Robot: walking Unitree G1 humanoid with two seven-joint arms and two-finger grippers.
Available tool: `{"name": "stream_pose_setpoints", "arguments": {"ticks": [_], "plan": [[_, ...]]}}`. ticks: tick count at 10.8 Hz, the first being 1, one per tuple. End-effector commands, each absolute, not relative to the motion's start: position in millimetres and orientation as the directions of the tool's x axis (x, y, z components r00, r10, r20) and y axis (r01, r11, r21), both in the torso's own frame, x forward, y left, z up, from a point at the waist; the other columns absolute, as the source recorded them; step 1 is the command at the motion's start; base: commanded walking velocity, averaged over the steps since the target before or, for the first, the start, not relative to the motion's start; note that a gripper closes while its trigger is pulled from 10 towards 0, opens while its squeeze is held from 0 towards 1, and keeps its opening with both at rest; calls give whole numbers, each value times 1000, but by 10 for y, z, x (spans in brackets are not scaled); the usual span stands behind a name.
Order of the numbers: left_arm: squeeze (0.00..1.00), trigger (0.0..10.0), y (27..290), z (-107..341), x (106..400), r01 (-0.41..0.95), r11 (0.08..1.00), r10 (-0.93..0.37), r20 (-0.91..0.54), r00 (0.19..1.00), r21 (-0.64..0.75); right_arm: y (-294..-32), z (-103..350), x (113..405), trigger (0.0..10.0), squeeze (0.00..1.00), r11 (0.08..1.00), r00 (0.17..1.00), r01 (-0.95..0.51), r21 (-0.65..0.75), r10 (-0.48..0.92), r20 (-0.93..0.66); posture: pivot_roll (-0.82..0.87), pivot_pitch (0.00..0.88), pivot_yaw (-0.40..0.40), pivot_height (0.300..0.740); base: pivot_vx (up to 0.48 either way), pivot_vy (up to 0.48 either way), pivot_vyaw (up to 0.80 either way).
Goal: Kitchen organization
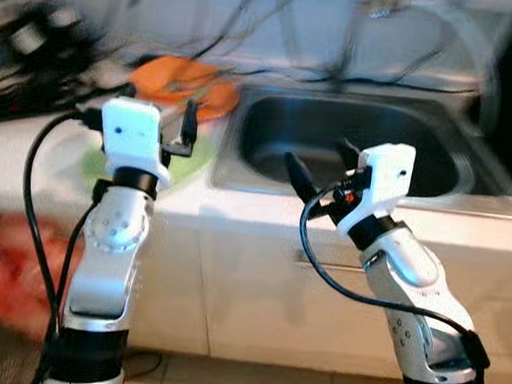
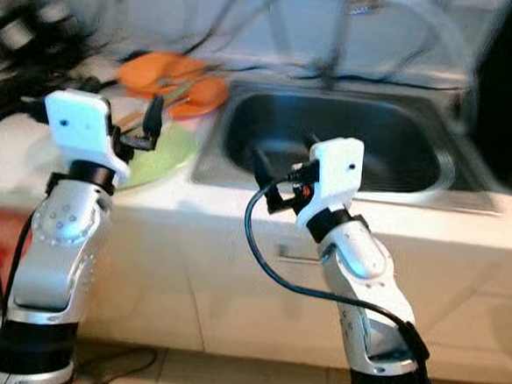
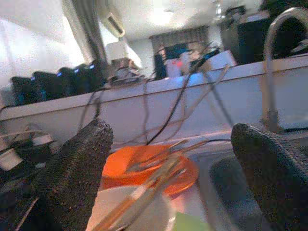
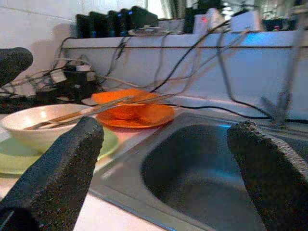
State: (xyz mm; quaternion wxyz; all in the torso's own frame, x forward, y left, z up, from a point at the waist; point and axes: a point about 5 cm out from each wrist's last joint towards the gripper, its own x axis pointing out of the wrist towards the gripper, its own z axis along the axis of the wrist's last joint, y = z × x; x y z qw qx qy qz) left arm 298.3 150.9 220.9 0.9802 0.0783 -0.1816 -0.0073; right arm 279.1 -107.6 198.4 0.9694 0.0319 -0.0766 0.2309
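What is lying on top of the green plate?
A white bowl sits on the green plate, with chopsticks across it. The inside of the bowl is hidden by its rim.

White counter [image 1: 263, 212], steel sink [image 1: 270, 123] set in, orange plate [image 1: 212, 92], green plate [image 4: 108, 140], tangled cables [image 1: 29, 49]

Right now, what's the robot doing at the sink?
The robot stands at the kitchen counter with both arms raised. Its left tool is open above the green plate. Its right tool is open at the front edge of the sink. Neither holds anything. An orange plate sits behind, and chopsticks rest across a white bowl.
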Motion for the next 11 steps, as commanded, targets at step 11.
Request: {"name": "stream_pose_setpoints", "arguments": {"ticks": [11], "plan": [[0,10000,1474,2206,3013,-15,985,-45,335,941,175,-1078,1995,2785,10000,0,891,878,-453,2,446,170,111,13,36,740,272,0,0]]}}
